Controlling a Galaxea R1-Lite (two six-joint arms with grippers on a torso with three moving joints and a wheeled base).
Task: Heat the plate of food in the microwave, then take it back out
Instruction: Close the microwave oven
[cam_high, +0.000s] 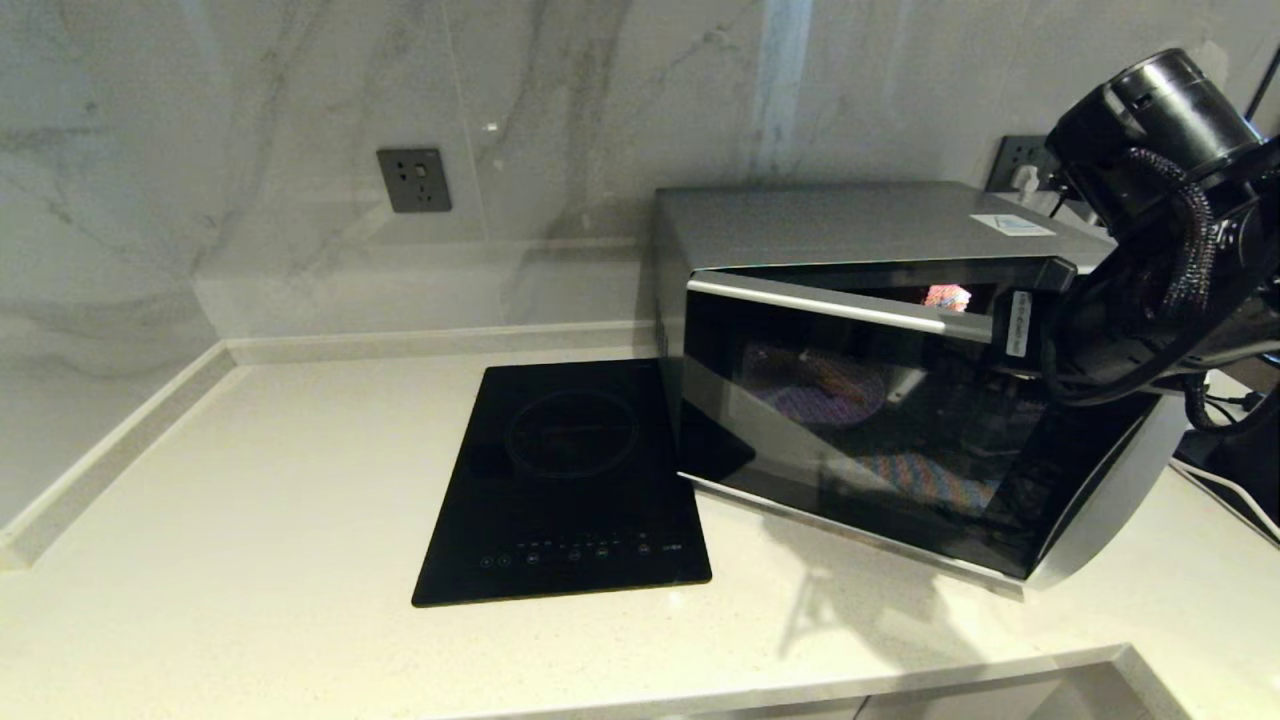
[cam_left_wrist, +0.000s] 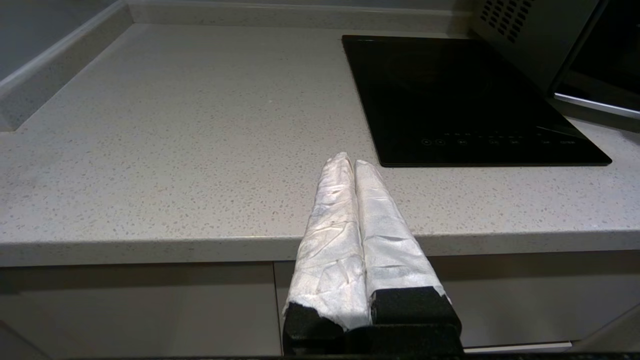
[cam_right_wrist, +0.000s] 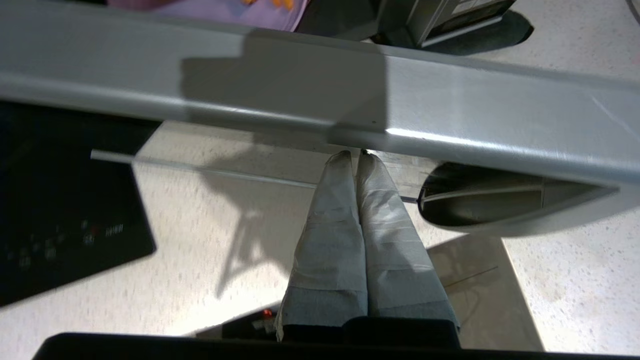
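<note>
The silver microwave (cam_high: 850, 225) stands on the counter at the right, its dark glass door (cam_high: 880, 440) swung ajar at the right. Through the glass the lavender plate of food (cam_high: 815, 385) shows dimly inside; the right wrist view catches the plate's (cam_right_wrist: 225, 10) edge with orange fries. My right gripper (cam_right_wrist: 354, 155) is shut, its wrapped fingertips (cam_right_wrist: 340, 162) against the outer front of the door, by its silver top edge. The right arm (cam_high: 1150, 250) hides that gripper in the head view. My left gripper (cam_left_wrist: 354, 161) is shut on nothing, parked low before the counter's front edge.
A flat black induction cooktop (cam_high: 565, 480) lies just left of the microwave. A grey wall socket (cam_high: 413, 180) sits on the marble backsplash. Cables (cam_high: 1220, 470) lie at the far right. Bare counter (cam_high: 250, 480) stretches left to the corner upstand.
</note>
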